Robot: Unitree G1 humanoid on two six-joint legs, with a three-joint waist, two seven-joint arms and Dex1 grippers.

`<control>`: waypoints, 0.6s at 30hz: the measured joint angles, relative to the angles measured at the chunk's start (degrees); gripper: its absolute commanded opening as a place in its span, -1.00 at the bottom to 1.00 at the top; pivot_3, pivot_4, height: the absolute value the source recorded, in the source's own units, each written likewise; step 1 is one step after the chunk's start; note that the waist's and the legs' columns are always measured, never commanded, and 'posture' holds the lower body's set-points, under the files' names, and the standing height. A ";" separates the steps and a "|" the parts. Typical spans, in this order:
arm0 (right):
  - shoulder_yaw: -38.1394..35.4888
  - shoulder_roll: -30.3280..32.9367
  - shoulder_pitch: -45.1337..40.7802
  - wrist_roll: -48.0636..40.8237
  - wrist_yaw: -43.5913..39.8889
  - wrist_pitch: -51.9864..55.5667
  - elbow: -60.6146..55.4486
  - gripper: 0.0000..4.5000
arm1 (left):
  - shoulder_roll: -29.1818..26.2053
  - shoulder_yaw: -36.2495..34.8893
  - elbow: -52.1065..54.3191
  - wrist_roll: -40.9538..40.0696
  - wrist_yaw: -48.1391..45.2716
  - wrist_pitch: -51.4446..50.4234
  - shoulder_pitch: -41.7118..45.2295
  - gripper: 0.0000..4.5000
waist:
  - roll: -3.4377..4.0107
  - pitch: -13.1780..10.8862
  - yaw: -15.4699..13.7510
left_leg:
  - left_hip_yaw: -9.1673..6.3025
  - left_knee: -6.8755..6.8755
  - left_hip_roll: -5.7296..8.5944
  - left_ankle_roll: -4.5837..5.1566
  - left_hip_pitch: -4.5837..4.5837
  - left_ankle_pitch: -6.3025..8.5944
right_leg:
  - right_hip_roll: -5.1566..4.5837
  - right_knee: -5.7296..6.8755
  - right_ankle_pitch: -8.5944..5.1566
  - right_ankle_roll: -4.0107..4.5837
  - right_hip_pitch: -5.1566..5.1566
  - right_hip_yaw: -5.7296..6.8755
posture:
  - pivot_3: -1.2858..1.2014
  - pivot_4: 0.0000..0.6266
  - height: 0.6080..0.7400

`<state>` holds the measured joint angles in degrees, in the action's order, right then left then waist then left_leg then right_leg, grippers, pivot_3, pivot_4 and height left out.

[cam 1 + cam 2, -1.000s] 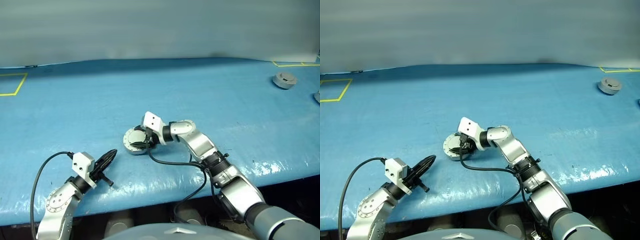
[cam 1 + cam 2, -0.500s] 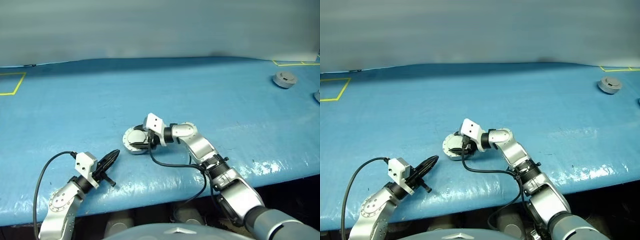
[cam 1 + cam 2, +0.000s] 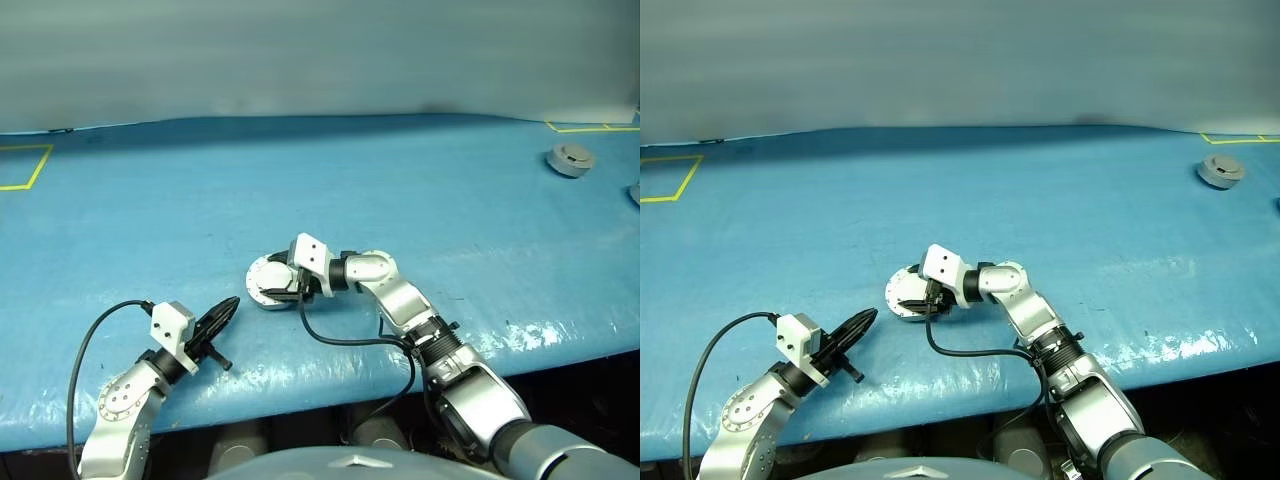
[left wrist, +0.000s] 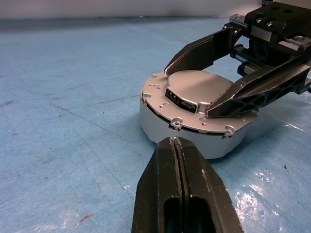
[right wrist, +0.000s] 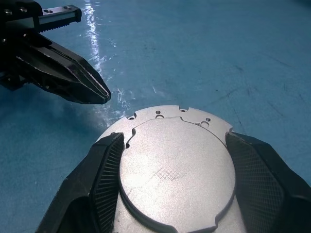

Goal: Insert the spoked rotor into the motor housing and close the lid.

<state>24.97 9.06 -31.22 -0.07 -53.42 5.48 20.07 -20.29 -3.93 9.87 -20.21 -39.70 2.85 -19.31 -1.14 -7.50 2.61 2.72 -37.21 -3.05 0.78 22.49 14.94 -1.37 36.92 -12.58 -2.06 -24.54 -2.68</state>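
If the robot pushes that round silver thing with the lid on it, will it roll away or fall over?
Probably neither. The motor housing sits flat and low on the blue table, so it would more likely slide than roll or tip. It looks like solid metal, so probably stiff and rather heavy for its size. The smooth lid might be slippery.

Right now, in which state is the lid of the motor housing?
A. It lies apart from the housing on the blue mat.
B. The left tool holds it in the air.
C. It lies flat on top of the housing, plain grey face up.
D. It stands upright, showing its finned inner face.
C: the lid lies flat on the motor housing, plain face up, with the right tool spread over it.
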 measured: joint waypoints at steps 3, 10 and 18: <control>1.16 0.12 -0.69 1.32 0.05 0.10 -0.21 0.34 | 0.00 0.01 0.00 0.00 0.01 0.00 0.04 -1.00 | 0.01 0.01 0.13 | 0.01 -0.02 -0.01 0.00 -0.06 0.00 | 0.02 0.03 0.00 0.00 0.03 -0.01 | 0.03 -0.52 1.00; 1.69 -0.37 -2.22 1.73 -0.05 4.85 -0.93 0.34 | 0.01 0.03 0.00 0.04 0.13 0.00 0.17 -1.00 | -0.01 0.05 0.36 | 0.00 -0.02 -0.02 0.00 -0.08 0.00 | 0.03 0.05 0.01 0.01 0.05 -0.01 | 0.03 -0.52 1.00; 1.91 -1.65 -2.21 1.91 2.01 7.70 -0.99 0.34 | 0.04 0.03 0.00 0.04 0.62 0.03 0.23 -1.00 | 0.02 0.05 0.86 | -0.04 0.01 -0.09 0.00 -0.68 0.00 | 0.04 0.06 -0.14 -0.20 0.25 -0.06 | 0.03 -0.52 1.00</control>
<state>26.88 7.41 -33.43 1.85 -51.41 13.18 19.08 -20.25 -3.90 9.87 -20.17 -39.07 2.88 -19.08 -1.12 -7.45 3.47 2.68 -37.21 -3.13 0.78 21.82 14.95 -1.33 36.98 -12.72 -2.26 -24.28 -2.74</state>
